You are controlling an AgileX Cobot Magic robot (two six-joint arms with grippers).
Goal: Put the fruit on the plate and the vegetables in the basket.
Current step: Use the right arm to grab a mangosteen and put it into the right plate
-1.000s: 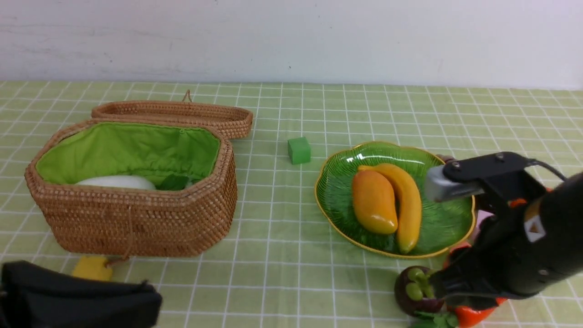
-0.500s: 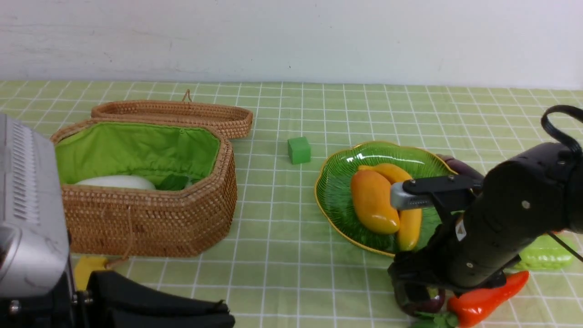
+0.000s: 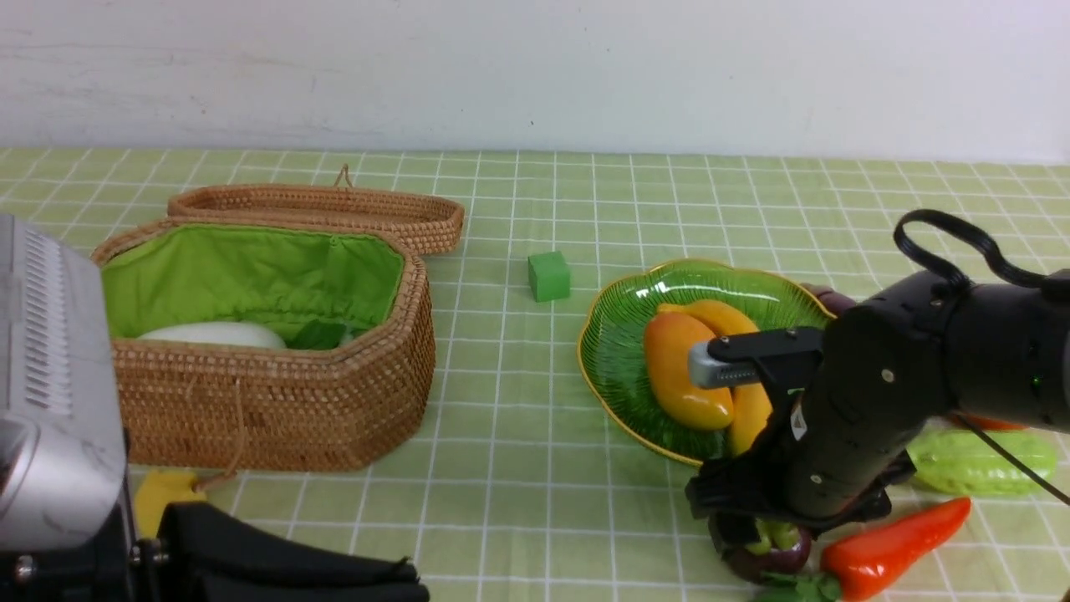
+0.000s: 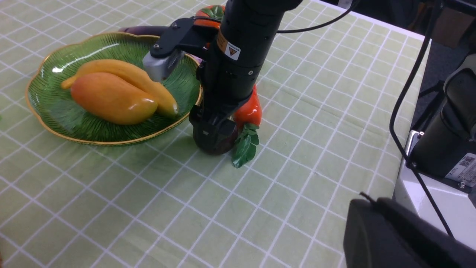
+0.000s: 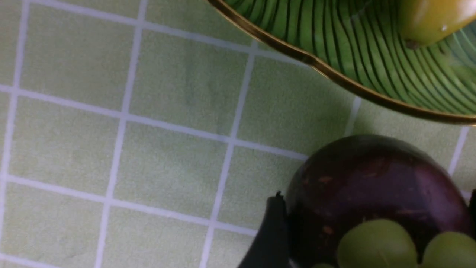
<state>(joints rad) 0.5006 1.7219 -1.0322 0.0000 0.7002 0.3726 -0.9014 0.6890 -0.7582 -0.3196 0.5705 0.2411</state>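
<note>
The plate (image 3: 619, 334), right of centre in the front view, holds the mango (image 3: 681, 380) and the banana (image 3: 719, 318) side by side, touching. The basket (image 3: 276, 401) at centre left, its lid (image 3: 318, 209) lying behind it, holds the white radish (image 3: 213, 334). The mangosteen (image 3: 765, 552) sits on the worktop (image 3: 518, 468) at lower right, just below the plate's rim. The right hand (image 3: 752, 535) is over it with its fingers (image 5: 273, 234) spread to either side. The left hand (image 3: 393, 577), at lower left, is closed.
</note>
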